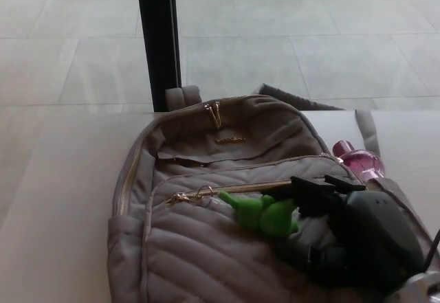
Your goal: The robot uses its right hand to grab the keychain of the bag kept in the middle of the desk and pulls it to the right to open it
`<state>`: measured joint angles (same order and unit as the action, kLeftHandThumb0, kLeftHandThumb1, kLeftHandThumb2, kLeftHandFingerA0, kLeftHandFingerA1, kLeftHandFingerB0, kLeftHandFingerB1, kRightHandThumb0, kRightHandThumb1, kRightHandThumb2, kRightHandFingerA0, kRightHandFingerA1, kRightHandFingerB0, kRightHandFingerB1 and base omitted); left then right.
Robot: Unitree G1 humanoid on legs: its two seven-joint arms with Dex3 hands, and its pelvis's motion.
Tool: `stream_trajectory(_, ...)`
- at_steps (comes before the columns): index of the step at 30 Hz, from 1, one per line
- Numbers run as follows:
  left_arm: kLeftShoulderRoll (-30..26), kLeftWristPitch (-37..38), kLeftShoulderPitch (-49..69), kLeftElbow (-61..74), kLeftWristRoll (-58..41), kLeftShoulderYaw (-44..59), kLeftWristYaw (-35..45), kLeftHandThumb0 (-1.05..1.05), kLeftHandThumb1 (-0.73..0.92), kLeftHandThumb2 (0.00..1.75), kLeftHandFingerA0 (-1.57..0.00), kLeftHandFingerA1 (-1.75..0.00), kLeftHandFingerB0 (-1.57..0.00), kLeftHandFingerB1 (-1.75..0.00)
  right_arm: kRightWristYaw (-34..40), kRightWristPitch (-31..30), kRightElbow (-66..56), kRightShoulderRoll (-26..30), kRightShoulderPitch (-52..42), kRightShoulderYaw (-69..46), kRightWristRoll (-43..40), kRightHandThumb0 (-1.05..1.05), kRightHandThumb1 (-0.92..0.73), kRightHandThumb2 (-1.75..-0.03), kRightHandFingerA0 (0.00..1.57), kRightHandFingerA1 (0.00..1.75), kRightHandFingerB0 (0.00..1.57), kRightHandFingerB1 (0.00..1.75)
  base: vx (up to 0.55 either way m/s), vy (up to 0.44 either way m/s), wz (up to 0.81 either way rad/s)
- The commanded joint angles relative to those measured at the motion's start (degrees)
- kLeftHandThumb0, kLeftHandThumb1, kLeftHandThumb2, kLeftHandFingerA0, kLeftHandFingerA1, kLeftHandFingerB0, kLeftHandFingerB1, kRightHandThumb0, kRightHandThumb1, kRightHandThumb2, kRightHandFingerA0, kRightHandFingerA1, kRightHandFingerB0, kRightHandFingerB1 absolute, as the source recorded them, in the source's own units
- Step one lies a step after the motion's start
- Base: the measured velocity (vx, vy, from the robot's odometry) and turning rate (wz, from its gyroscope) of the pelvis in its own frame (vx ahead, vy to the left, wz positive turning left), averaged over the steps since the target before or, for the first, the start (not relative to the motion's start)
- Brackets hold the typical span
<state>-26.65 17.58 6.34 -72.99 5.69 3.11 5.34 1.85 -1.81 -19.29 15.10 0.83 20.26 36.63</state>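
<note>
A grey quilted backpack (pixel 206 248) lies on the white desk (pixel 62 200) in the head view. Its gold front zipper (pixel 234 189) runs across the pocket, with the pull at the left end. A green toy keychain (pixel 260 214) hangs from that pull and rests on the pocket. My right hand (pixel 344 227) comes in from the lower right. One finger reaches over the keychain's right end and another lies below it. The fingers are apart and not closed on the toy. My left hand is out of sight.
A pink bottle (pixel 359 160) sticks out at the bag's right side, next to a grey strap (pixel 364 130). A black post (pixel 158 38) stands behind the desk on the tiled floor. The bag's top zipper pulls (pixel 214 113) sit near its handle.
</note>
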Motion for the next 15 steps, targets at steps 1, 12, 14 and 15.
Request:
stream_trajectory(1,-0.86,1.76,0.18,0.3,1.23,-0.68,-0.73,-0.69,0.66,0.6,-0.8,-0.72,-0.74,-0.5,-2.94,-3.2,3.49,-0.49,-1.07,3.54,4.46,-0.38,-0.58,-0.59,1.04,1.38,0.64,0.59,0.0,0.0,0.0)
stream_trajectory(12,-0.77,2.47,0.3,0.05,0.57,0.13,-0.21,-0.72,0.67,0.61,-0.8,-0.64,-0.69,-0.48,-4.67,0.32,2.86,3.89,-1.25,6.02,6.93,-0.26,-0.52,-0.96,1.08,1.73,0.92,0.94,0.0,0.0,0.0)
stream_trajectory(14,-0.87,2.65,0.25,-0.19,1.04,-0.21,-0.8,-0.72,0.69,0.61,-0.82,-0.69,-0.7,-0.5,-4.72,0.07,2.98,4.51,-1.47,5.15,6.65,-0.37,-0.49,-1.06,1.25,1.33,0.87,0.93,0.0,0.0,0.0)
stream_trajectory(15,-0.84,2.51,0.13,-0.25,1.04,-0.22,-0.83,-0.72,0.69,0.61,-0.82,-0.69,-0.7,-0.5,-4.45,0.1,3.06,4.58,-1.63,4.91,6.46,-0.37,-0.49,-1.06,1.25,1.33,0.87,0.93,0.0,0.0,0.0)
